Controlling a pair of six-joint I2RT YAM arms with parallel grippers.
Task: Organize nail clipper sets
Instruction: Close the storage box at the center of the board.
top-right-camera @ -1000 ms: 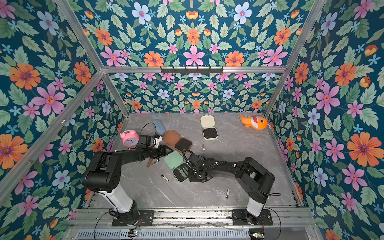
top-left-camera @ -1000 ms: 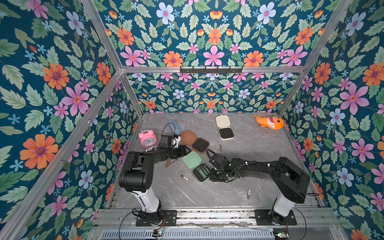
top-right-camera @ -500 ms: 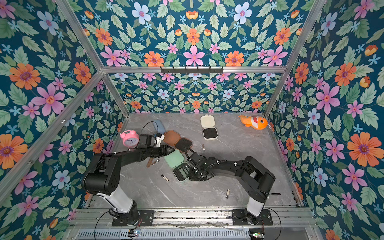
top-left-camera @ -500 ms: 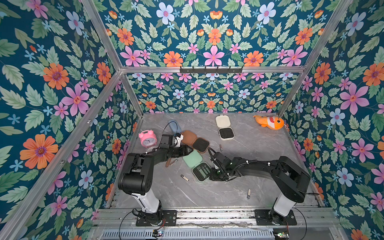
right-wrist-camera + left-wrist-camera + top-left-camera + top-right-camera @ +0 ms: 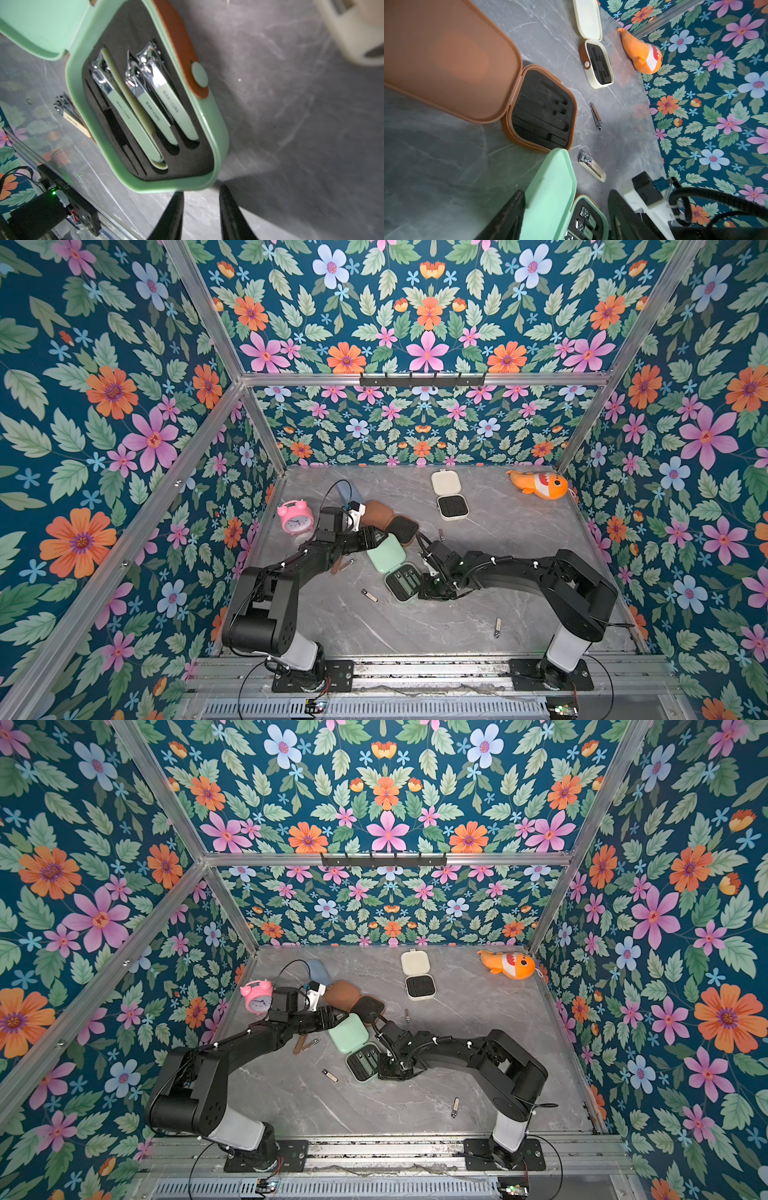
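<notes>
Two black fingers (image 5: 172,216) of the right gripper (image 5: 200,216) stand parted and empty just off the corner of the mint green case (image 5: 143,182), whose base lies open near the middle of the grey marble table (image 5: 415,626). Three green-handled clippers (image 5: 145,104) and an olive file (image 5: 128,99) sit in its black foam. The left gripper (image 5: 564,216) is also spread, straddling the raised mint lid (image 5: 550,187) with one finger against its outer face and no clamp that I can see. I judge the case light, rigid and smooth, likely to skid on the marble, and its hinged lid swings freely. It is best taken at the lid's free edge while the base is braced, minding the brown snap strap (image 5: 182,52) on the base's side. The loose clippers are thin polished steel lying flat, so slippery, and better pinched across the handle. The open brown case (image 5: 446,52) crowds the mint lid, just beside it and perhaps touching. A cream-handled clipper (image 5: 591,166) and a brown-handled one (image 5: 596,116) lie next to them. The cream case (image 5: 451,502) is open further back, well apart. More strays lie in a top view, a beige clipper (image 5: 369,595) and another (image 5: 497,627) toward the front. The pink alarm clock (image 5: 295,517), a blue pouch (image 5: 347,491) and an orange plush fish (image 5: 538,485) stay out of the way.
</notes>
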